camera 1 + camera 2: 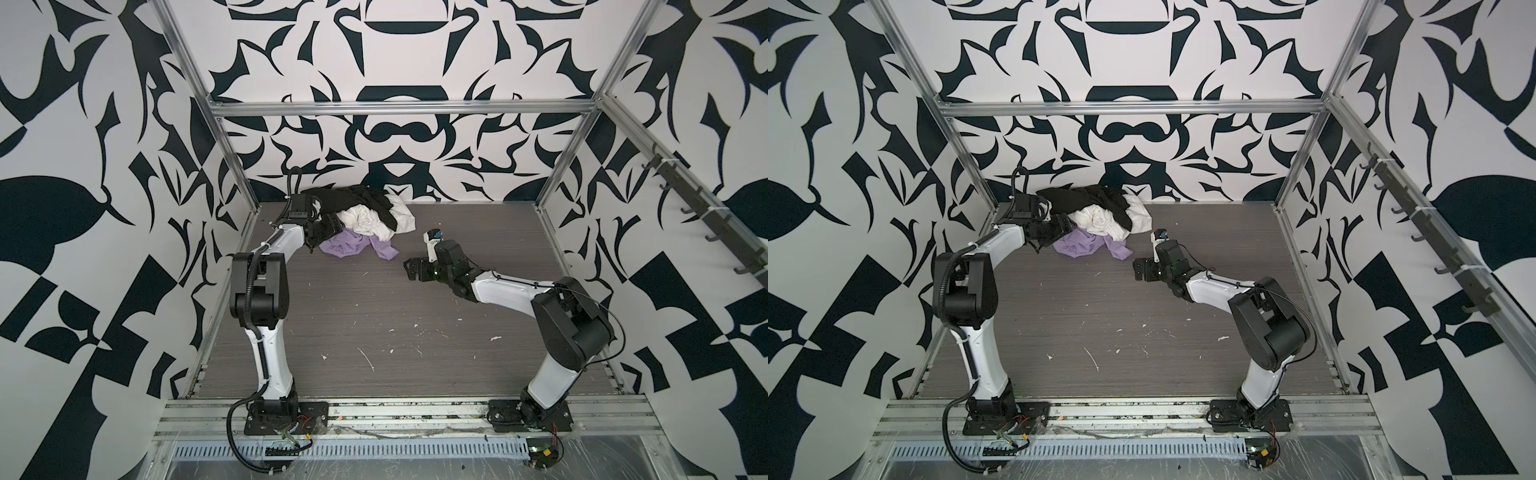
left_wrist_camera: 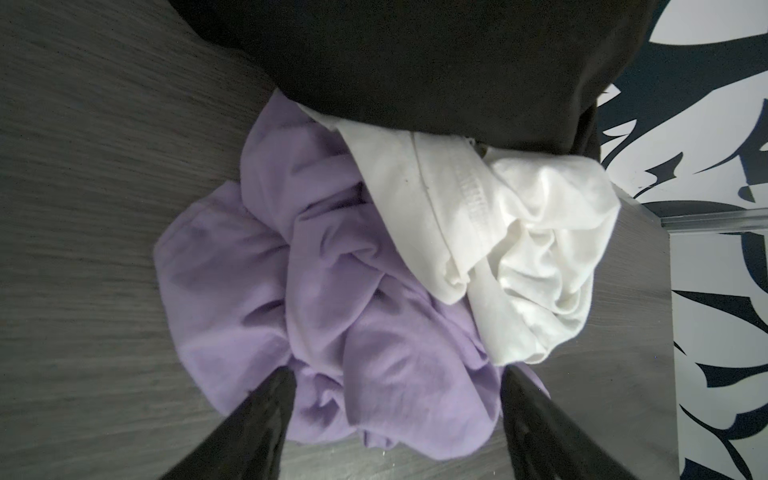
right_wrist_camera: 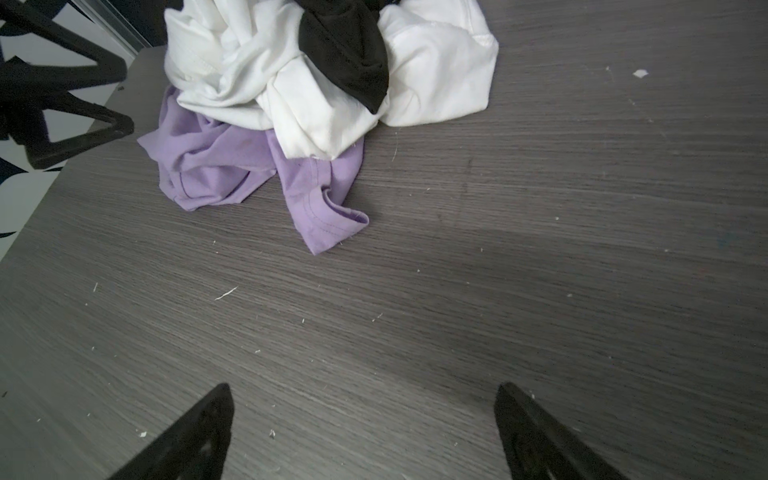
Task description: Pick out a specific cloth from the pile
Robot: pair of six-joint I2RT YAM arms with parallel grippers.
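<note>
Lavender cloth (image 2: 332,311) lies under white cloth (image 2: 532,257) bearing illegible lettering (image 2: 473,197).

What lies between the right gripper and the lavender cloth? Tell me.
Only bare, speck-strewn table separates the right gripper from the lavender cloth, shown in the right wrist view.

The pile (image 1: 365,216) sits at the tabletop's (image 1: 374,324) far edge, toward the left corner. The white cloth (image 3: 291,83) and black cloth (image 3: 345,45) lie over the cloth (image 3: 216,166) and block it from above; its near side lies bare on the wood. The left gripper (image 2: 397,372) takes up the pile's left side, jaws wide about the cloth's edge. Between the right gripper (image 3: 363,386) and the pile the tabletop is bare. The near half is open but for small scraps (image 1: 368,359).
</note>
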